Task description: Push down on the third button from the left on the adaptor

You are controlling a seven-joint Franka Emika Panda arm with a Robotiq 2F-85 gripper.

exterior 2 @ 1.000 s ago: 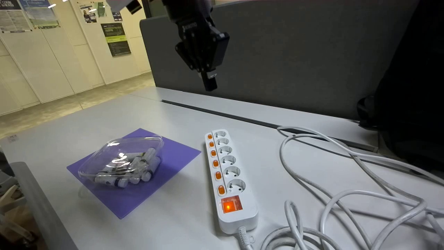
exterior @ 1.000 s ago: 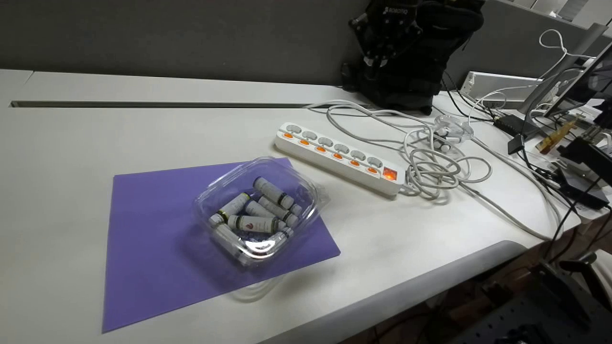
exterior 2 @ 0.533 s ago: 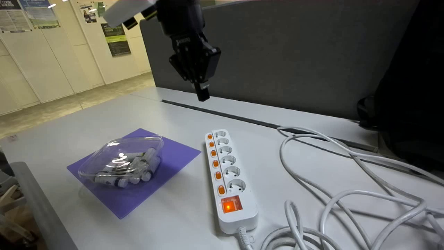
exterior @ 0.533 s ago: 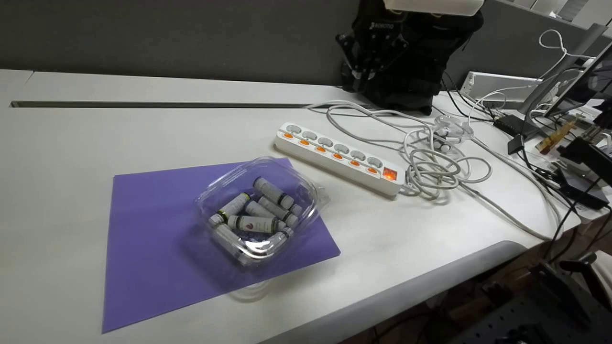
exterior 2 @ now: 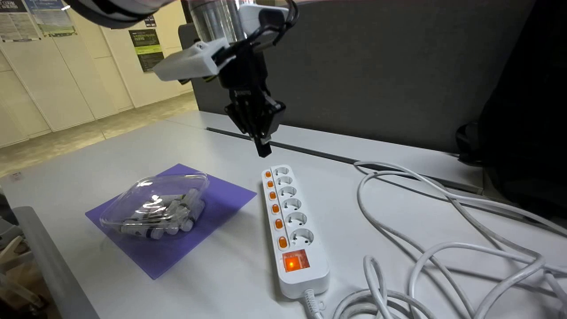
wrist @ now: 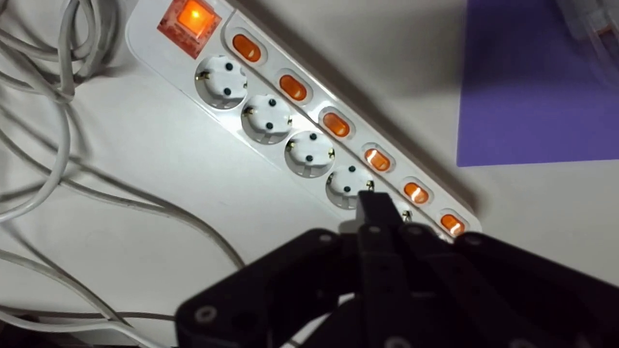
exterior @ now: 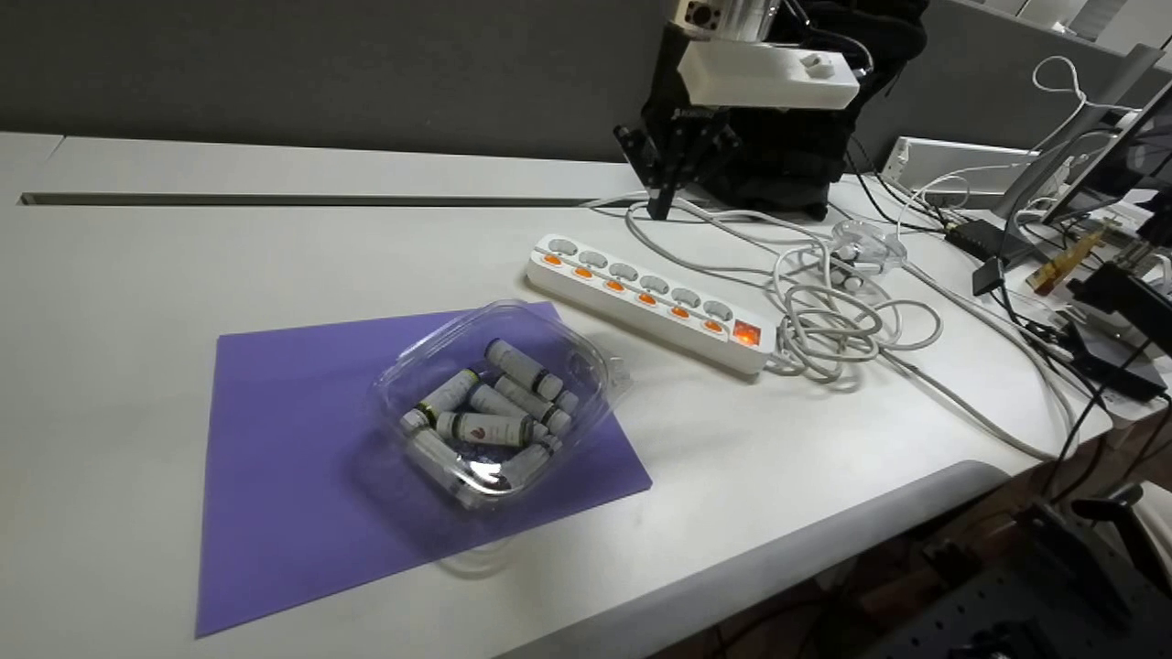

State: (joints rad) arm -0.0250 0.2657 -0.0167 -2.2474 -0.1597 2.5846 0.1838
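The adaptor is a white power strip (exterior: 659, 322) on the table, with several round sockets and a row of orange buttons. It shows in both exterior views (exterior 2: 305, 280) and in the wrist view (wrist: 167, 67). A larger lit orange-red switch (exterior: 746, 333) is at its cable end. The third button from the end away from that switch (exterior: 614, 286) also shows in the wrist view (wrist: 377, 160). My black gripper (exterior: 659, 209) is shut and empty, pointing down above the strip, apart from it (exterior 2: 264, 151). In the wrist view its fingertips (wrist: 375, 205) overlap the sockets beside the buttons and hide part of one.
A purple sheet (exterior: 275, 458) lies near the strip, bearing a clear plastic tub (exterior: 586, 366) of small white tubes (exterior: 485, 428). Looped white cables (exterior: 829, 320) spread from the strip's switch end. A grey partition (exterior: 320, 73) and a dark bag (exterior: 778, 174) stand behind.
My gripper has come down toward the strip; in an exterior view it also shifted left. More of the arm now shows. It stays shut, and the strip, sheet and tub have not moved.
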